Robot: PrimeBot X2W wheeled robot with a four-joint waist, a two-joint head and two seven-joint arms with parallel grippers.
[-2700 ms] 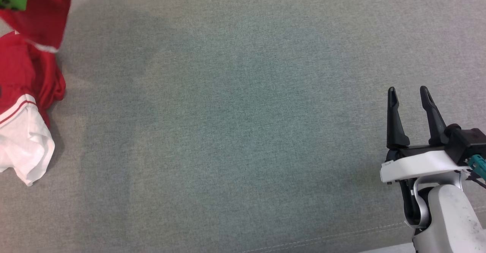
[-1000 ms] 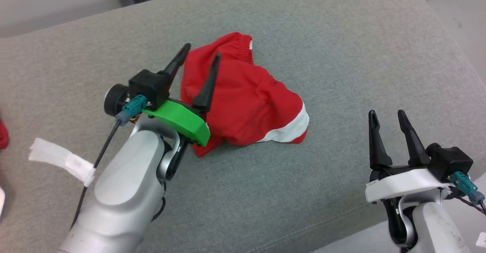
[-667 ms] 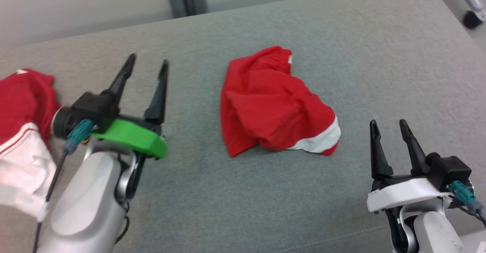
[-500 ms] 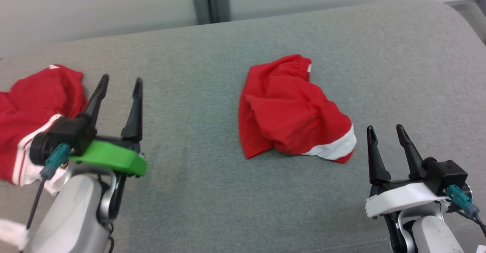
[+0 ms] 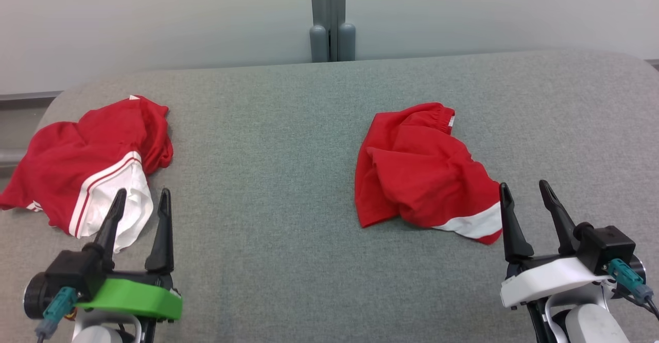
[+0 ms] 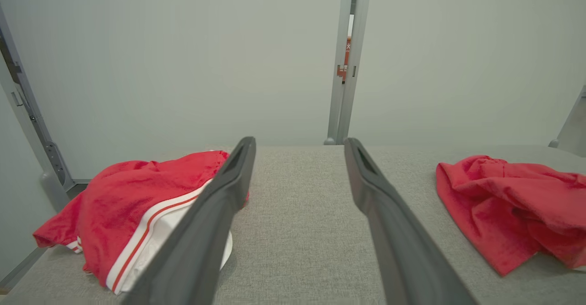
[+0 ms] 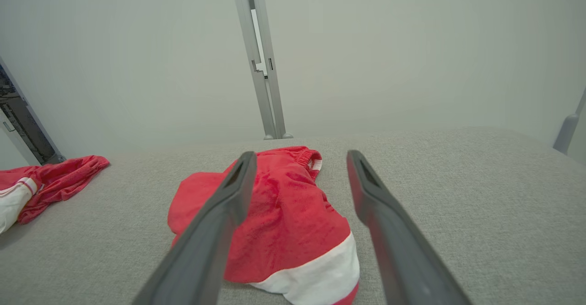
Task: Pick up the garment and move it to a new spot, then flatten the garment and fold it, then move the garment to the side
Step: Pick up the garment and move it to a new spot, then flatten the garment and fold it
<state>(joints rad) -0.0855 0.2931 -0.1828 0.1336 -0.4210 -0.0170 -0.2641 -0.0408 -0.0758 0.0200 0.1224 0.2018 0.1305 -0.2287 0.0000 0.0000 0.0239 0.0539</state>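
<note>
**Garment Set Down, Left Arm Pulls Back**

The left gripper [image 5: 143,193], earlier poised above the red garment [image 5: 422,178], has withdrawn to the lower left of the head view, fingers spread and empty. The head camera has swung as well, so the shift in framing is not the cloth moving. The garment lies crumpled right of centre on the grey padded surface [image 5: 267,260]. Its white hem points toward the right gripper [image 5: 522,186], whose fingers are likewise spread and holding nothing at lower right. A second red-and-white heap [image 5: 92,163] sits at the left edge. The relocation appears complete; flattening and folding remain.
</note>
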